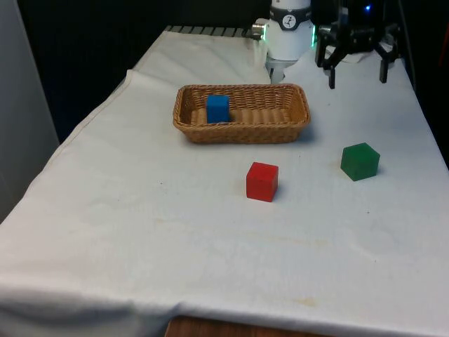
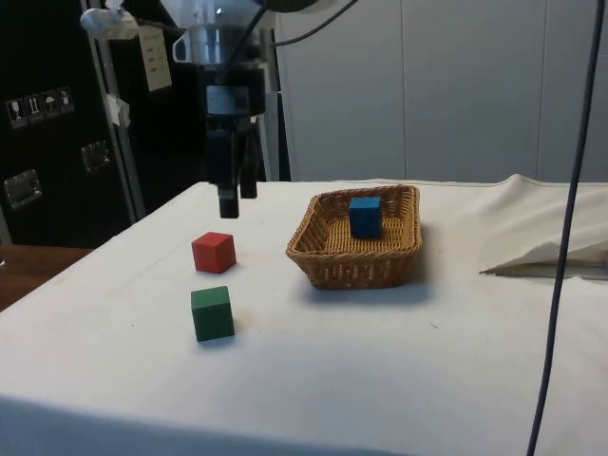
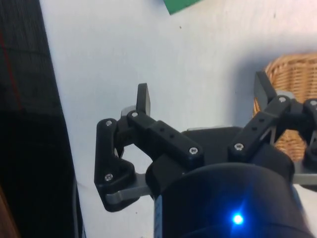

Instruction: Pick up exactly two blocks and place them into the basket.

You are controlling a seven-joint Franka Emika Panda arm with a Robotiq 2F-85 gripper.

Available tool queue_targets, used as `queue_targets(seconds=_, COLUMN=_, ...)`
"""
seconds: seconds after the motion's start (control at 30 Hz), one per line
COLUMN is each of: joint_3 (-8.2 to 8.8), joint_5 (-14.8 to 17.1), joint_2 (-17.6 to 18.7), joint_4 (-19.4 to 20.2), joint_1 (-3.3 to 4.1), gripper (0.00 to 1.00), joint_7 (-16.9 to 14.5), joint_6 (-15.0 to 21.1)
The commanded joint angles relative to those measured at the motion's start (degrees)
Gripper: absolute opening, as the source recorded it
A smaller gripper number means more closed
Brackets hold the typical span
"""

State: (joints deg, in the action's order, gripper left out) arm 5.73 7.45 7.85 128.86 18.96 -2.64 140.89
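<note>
Basket (image 1: 241, 128): a shallow oblong wicker basket on the white cloth, left of centre in the front view and toward the far end of the table; in the side view (image 2: 359, 255) it lies right of the loose blocks.
Blue block (image 1: 218, 108): upright on the basket floor, in the end of the basket on the front view's left, close to the far wall; seen also from the side (image 2: 365, 216).
Red block (image 1: 262, 181): on the bare cloth, nearer the front camera than the basket and near its front wall without touching it; in the side view (image 2: 214, 252) it sits left of the basket.
Green block (image 1: 360, 161): on the cloth to the front view's right of the red block, well apart from it and turned at an angle to the table edge; a corner of it shows in the wrist view (image 3: 184, 4).
Gripper (image 1: 356, 74): black, hanging above the cloth at the far right of the table, past the basket's right end and farther back than the green block; fingers spread wide with nothing between them. In the side view (image 2: 234, 195) it hovers higher and nearer the camera than the red block.
Table cloth (image 1: 140, 225): white, with faint stains toward the near edge.
</note>
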Motion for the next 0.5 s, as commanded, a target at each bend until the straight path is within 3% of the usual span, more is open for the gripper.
queue_targets(seconds=0.0, joint_3=-0.17, joint_5=0.11, joint_2=1.15, joint_4=-1.09, joint_1=0.17, gripper=1.00, joint_7=0.57, joint_6=-0.40)
queue_targets(seconds=0.47, joint_3=-1.38, joint_5=0.80, joint_2=11.69, joint_4=-8.59, joint_1=0.00, gripper=1.00, joint_7=3.27, joint_6=0.23)
